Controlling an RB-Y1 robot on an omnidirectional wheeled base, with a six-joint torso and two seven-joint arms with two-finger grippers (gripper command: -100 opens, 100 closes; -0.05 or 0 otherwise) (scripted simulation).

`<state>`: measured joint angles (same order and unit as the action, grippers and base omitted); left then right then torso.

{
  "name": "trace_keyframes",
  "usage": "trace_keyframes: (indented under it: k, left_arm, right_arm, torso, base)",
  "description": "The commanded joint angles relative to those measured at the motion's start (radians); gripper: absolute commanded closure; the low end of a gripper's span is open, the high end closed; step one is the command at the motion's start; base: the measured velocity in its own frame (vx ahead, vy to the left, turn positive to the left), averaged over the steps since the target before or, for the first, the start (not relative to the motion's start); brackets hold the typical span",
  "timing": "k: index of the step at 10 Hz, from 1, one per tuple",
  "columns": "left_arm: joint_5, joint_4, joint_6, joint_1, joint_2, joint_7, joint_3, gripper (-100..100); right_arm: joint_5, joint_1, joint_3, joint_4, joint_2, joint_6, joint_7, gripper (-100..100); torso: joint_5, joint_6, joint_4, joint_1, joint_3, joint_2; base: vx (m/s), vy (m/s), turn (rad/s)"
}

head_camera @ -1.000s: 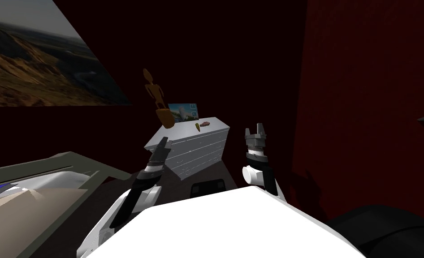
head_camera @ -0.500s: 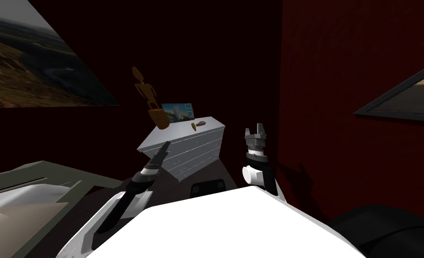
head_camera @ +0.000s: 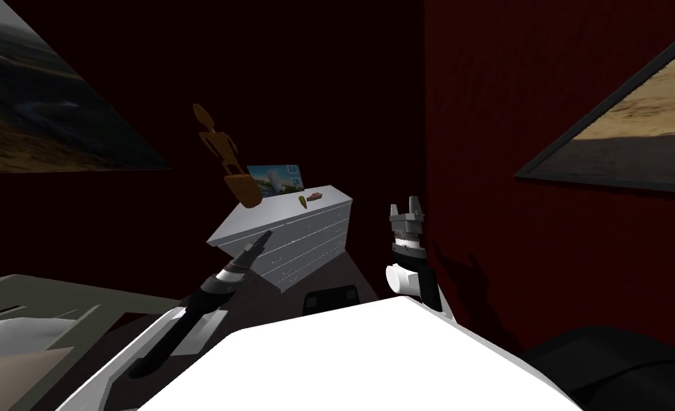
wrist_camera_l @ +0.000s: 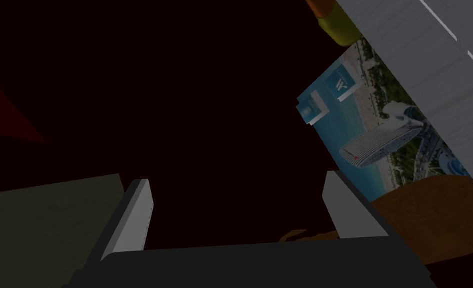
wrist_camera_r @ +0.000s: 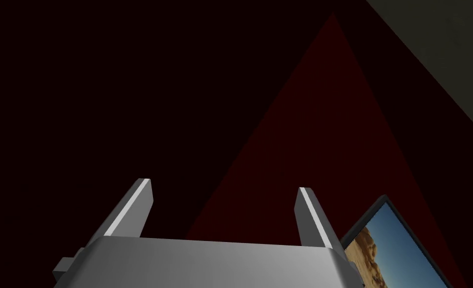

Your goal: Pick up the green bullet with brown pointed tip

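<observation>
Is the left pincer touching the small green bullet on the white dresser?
Apart. In the head view the left pincer hangs before the front of the white dresser, while the green, brown-tipped bullet lies on its top.

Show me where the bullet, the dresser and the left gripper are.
bullet (head_camera: pixel 302 202): head view, middle of its green body.
dresser (head_camera: pixel 279 210): head view, bare part of its white top.
left gripper (wrist_camera_l: pixel 236 180): left wrist view, midway between its open fingertips.

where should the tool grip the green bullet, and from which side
Probably across the green body of the bullet, behind its brown tip, coming from above: it lies on its side on the white dresser, with a small red thing close beside it.
</observation>
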<state>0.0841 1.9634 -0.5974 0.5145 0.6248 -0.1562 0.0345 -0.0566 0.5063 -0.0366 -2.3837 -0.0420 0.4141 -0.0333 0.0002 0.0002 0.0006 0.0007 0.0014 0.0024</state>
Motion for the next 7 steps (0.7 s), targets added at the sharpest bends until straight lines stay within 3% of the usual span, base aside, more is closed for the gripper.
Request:
trace_keyframes:
  k: [1,7]
  left_arm:
    - [0.008,-0.025,-0.02,0.009,0.05,-0.015,0.008,-100]
    - [0.044,-0.109,-0.067,0.032,0.214,-0.067,0.03,-100]
  right_arm:
    - [0.0,0.0,0.0,0.0,0.0,0.0,0.0,0]
    - [0.0,0.0,0.0,0.0,0.0,0.0,0.0,0]
  torso:
    - [0.0,0.0,0.0,0.0,0.0,0.0]
    - [0.0,0.0,0.0,0.0,-0.001,-0.001]
  base:
    - [-0.04,-0.003,-0.095]
    - [-0.024,-0.001,-0.113]
